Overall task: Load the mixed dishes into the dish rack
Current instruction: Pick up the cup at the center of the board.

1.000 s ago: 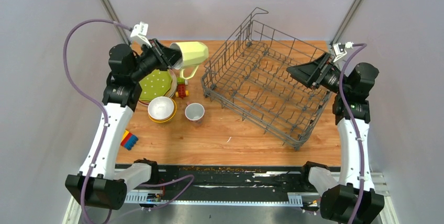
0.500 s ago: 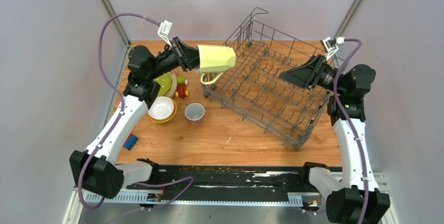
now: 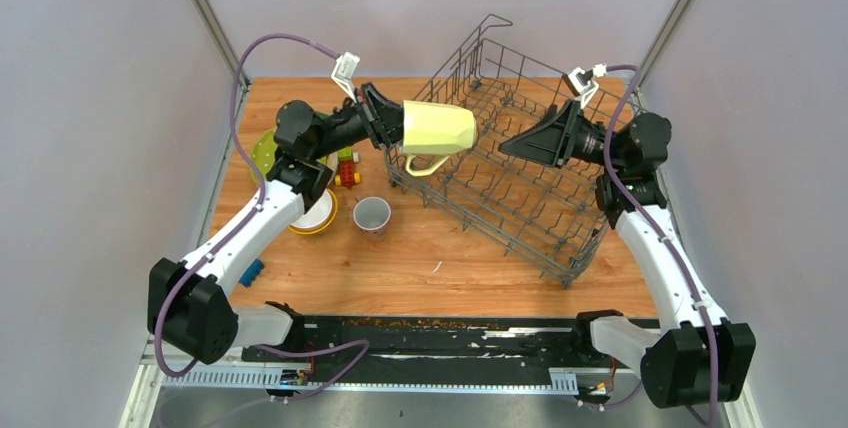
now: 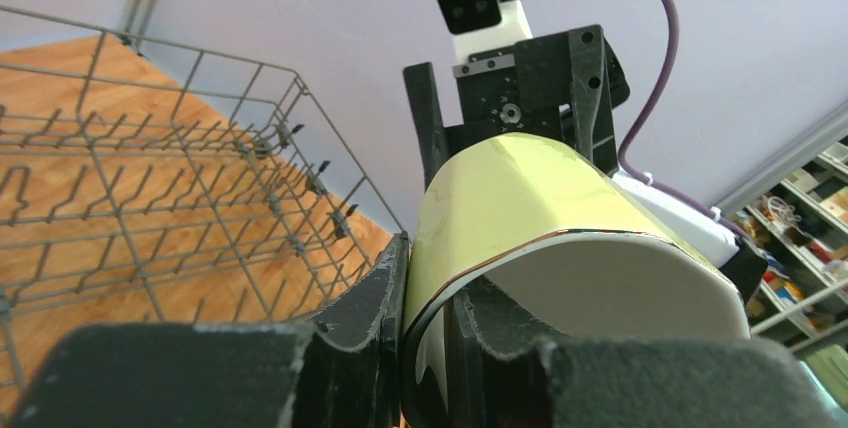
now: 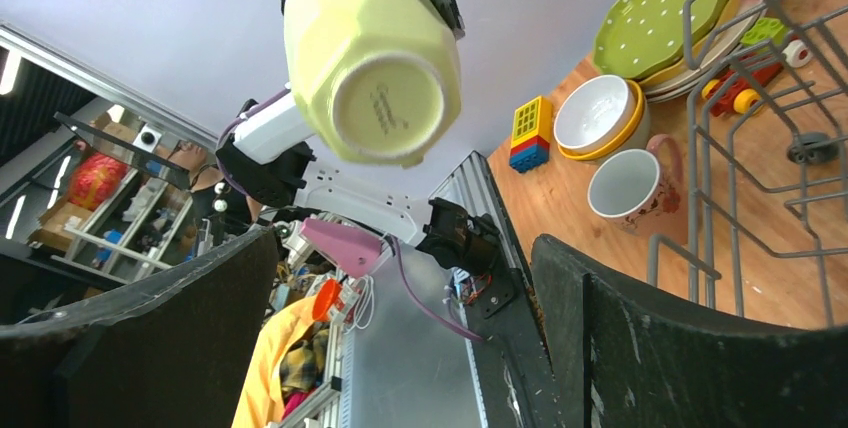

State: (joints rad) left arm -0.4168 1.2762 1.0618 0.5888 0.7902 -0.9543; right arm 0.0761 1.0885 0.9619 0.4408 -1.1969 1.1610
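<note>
My left gripper (image 3: pixel 397 124) is shut on the rim of a pale-green mug (image 3: pixel 438 128), held on its side in the air above the left end of the grey wire dish rack (image 3: pixel 520 188). In the left wrist view one finger (image 4: pixel 368 300) lies outside the mug (image 4: pixel 520 198) wall and the other inside. My right gripper (image 3: pixel 512 144) is open and empty above the rack, facing the mug's base (image 5: pixel 385 93). A pink mug (image 3: pixel 372 214), a white bowl in a yellow bowl (image 3: pixel 318 216) and a lime-green dotted plate (image 3: pixel 262 153) rest on the table at left.
Coloured toy blocks (image 3: pixel 347 168) lie between the plates and the rack. A blue block (image 3: pixel 250 270) lies by the left edge. The rack's raised loop (image 3: pixel 490 28) stands at the far end. My left arm crosses above the plates and bowls.
My left gripper has carried the pale-green mug rightward to above the rack's left end. My right gripper has moved left over the rack toward the mug, still open.
</note>
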